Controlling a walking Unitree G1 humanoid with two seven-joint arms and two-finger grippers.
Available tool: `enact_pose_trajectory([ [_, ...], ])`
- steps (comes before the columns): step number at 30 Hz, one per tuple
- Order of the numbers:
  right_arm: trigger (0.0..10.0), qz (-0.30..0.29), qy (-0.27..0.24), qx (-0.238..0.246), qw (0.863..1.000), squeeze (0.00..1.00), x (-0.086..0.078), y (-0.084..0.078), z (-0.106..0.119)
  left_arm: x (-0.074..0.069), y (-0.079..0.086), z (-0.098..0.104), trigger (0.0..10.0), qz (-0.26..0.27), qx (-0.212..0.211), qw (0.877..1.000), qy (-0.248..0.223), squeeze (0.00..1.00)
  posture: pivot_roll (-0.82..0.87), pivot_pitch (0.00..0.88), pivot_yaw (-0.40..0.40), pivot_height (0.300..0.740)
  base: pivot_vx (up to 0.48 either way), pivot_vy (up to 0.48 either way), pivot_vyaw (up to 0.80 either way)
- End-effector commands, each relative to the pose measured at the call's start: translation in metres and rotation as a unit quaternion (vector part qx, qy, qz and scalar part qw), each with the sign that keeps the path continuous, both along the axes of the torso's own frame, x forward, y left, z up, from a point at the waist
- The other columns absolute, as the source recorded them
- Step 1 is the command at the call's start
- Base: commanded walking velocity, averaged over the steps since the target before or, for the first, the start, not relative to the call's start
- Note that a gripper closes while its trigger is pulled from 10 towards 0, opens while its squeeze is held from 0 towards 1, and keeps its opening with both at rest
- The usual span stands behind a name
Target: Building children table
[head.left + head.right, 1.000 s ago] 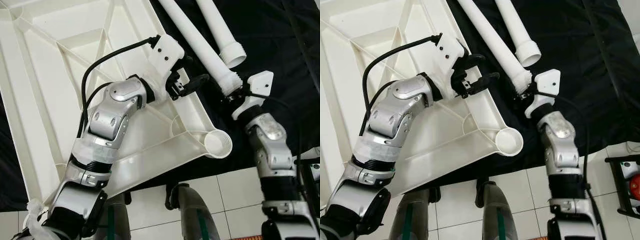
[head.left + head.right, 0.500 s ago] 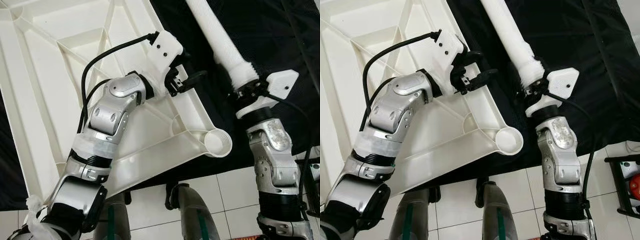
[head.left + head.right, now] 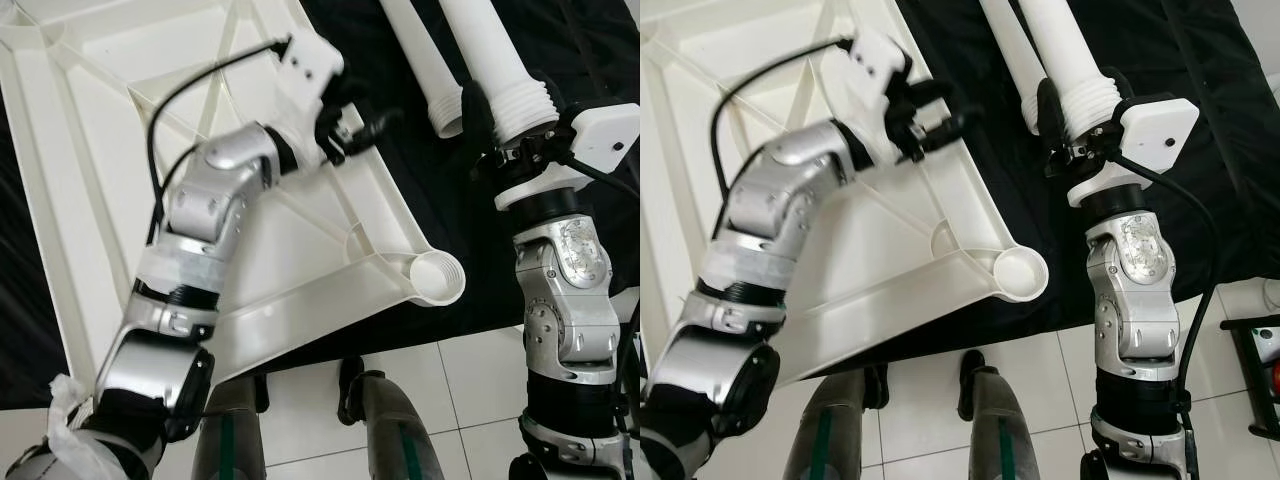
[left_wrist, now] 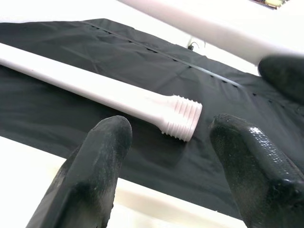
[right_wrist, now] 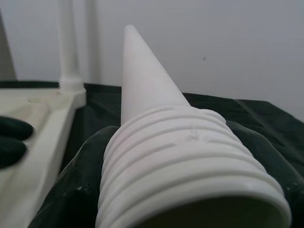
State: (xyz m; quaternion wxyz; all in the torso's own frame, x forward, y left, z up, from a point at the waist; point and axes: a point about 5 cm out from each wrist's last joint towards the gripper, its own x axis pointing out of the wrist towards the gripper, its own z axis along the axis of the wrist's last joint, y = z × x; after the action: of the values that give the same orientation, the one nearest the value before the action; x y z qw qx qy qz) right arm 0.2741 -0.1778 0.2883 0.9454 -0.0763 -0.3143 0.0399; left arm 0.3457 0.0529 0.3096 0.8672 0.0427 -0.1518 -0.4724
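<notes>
The white table top (image 3: 90, 150) lies upside down, with a round leg socket (image 3: 437, 278) at its near right corner. My right gripper (image 3: 512, 112) is shut on a white table leg (image 3: 490, 45) at its threaded end (image 5: 185, 161), holding it above the black cloth (image 3: 580, 40). A second leg (image 3: 420, 50) lies on the cloth, its threaded end (image 4: 180, 116) seen between my left gripper's fingers (image 4: 95, 161). My left gripper (image 3: 362, 122) is open at the table top's right edge, with nothing in it.
A white post (image 5: 71, 47) stands upright at a far corner of the table top. White floor tiles (image 3: 470, 370) and my own legs (image 3: 395, 430) are at the front. A black stand with a red object (image 3: 1272, 375) is at the far right.
My right gripper has raised the leg off the cloth and swung its threaded end up and to the right. My left arm has barely moved.
</notes>
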Motion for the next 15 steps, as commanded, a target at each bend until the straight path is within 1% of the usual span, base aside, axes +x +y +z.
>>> enact_pose_trajectory([
  [1,10.0,-0.049,-0.009,-0.005,0.999,0.0,-0.003,-0.01,0.004,0.002,0.001,0.006,10.0,-0.003,-0.008,1.0,0.0,0.0,0.07,0.213,0.025,0.74,0.0,0.0,0.0],
  [2,10.0,-0.072,-0.016,-0.002,0.997,0.0,-0.003,-0.015,0.008,0.002,0.002,0.011,10.0,0.001,-0.013,1.0,-0.007,0.0,0.07,0.213,0.025,0.74,0.0,0.0,0.0],
  [3,10.0,-0.072,-0.016,-0.002,0.997,0.0,-0.003,-0.015,0.008,0.002,0.002,0.011,10.0,0.001,-0.013,1.0,-0.007,0.0,0.07,0.213,0.025,0.74,0.0,0.0,0.0],
  [5,10.0,-0.098,-0.033,0.012,0.995,0.0,-0.003,-0.02,0.013,0.006,0.003,0.015,10.0,0.014,-0.023,1.0,0.001,0.0,0.07,0.178,0.043,0.74,0.0,0.0,0.0],
  [9,10.0,-0.12,-0.046,0.019,0.992,0.0,-0.002,-0.022,0.016,0.01,0.003,0.015,10.0,0.029,-0.023,0.999,0.016,0.0,0.07,0.165,0.049,0.74,0.0,0.0,0.0],
  [10,10.0,-0.138,-0.049,0.018,0.989,0.0,-0.001,-0.023,0.015,0.014,0.004,0.014,10.0,0.036,-0.024,0.999,0.028,0.0,0.07,0.147,0.061,0.74,0.0,0.0,0.0],
  [13,10.0,-0.144,-0.051,0.008,0.988,0.0,-0.001,-0.023,0.015,0.016,0.005,0.013,10.0,0.043,-0.025,0.998,0.038,0.0,0.07,0.143,0.064,0.74,0.0,0.0,0.0],
  [14,10.0,-0.159,-0.05,-0.006,0.986,0.0,-0.001,-0.023,0.014,0.019,0.006,0.011,10.0,0.052,-0.028,0.997,0.048,0.0,0.06,0.127,0.071,0.74,0.0,0.0,0.0],
  [15,10.0,-0.159,-0.05,-0.006,0.986,0.0,-0.001,-0.023,0.014,0.019,0.006,0.011,10.0,0.052,-0.028,0.997,0.048,0.0,0.06,0.127,0.071,0.74,0.0,0.0,0.0],
])
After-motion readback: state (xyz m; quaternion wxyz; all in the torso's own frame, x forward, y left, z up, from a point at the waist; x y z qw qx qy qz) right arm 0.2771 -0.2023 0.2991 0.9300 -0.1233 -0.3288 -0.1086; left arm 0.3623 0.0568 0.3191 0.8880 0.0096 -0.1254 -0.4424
